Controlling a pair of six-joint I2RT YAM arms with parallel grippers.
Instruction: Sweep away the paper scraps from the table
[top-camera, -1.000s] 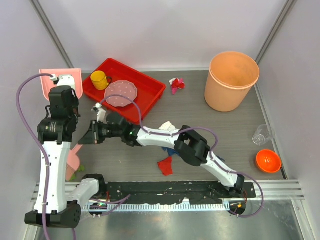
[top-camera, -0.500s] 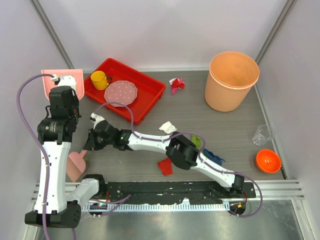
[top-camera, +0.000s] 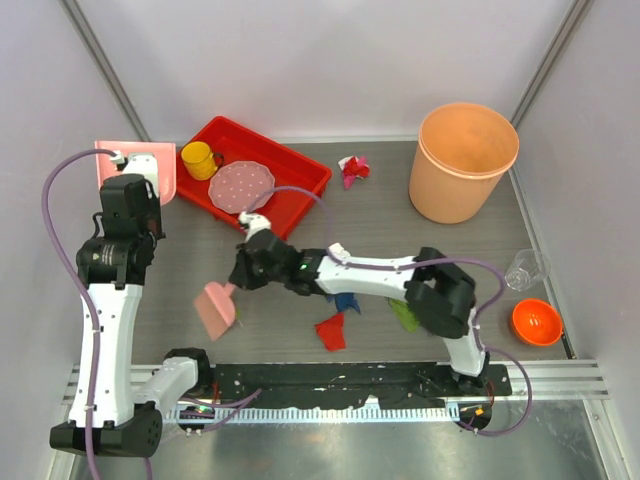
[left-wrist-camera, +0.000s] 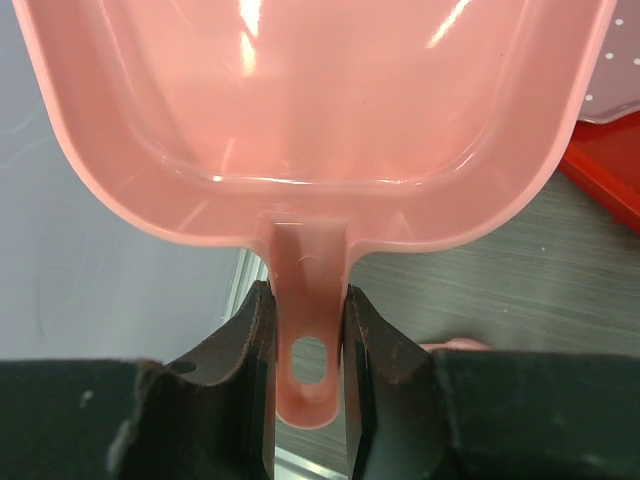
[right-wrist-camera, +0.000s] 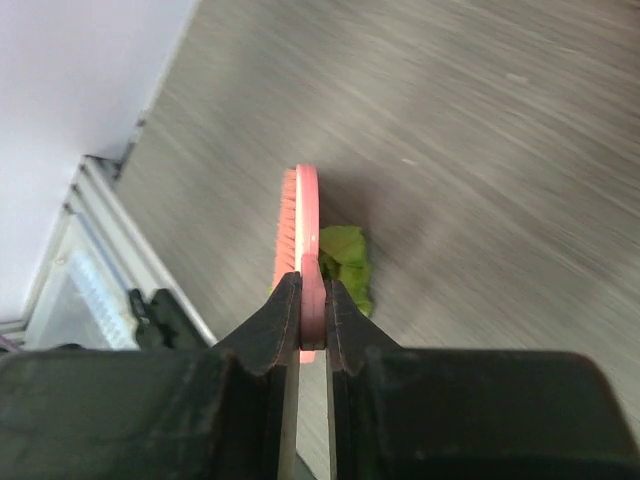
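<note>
Well, nearest me on the table (top-camera: 380, 215) a red scrap (top-camera: 330, 332) lies in the open. A blue scrap (top-camera: 347, 302) just beyond it is half tucked under the right arm (top-camera: 375, 272), and a green scrap (top-camera: 405, 313) is partly covered by that arm's elbow. The right gripper (right-wrist-camera: 311, 300) reaches far over to the left, its fingers pinched tight on the handle of the pink brush (top-camera: 215, 308). In its wrist view the brush shows edge-on and a little blurred, and a second green scrap (right-wrist-camera: 345, 265) peeks out behind it, touching or just beside it, I cannot tell which. From above, the brush head hides that scrap almost altogether, and I cannot make out whether the bristles meet the table. A white scrap (top-camera: 335, 252) sits against the far side of the right arm. Farther back on the left, the left gripper (left-wrist-camera: 308, 350) is clamped on the handle of the pink dustpan (left-wrist-camera: 320, 130), whose front lip is cut off in the wrist view. From above, the wrist and cable cover much of the pan. Beside it stands the red tray (top-camera: 300, 170) holding a yellow cup (top-camera: 200, 160) and a pink plate (top-camera: 245, 185). A magenta-and-white scrap (top-camera: 352, 170) lies alone between the tray and the orange bucket (top-camera: 465, 160).
</note>
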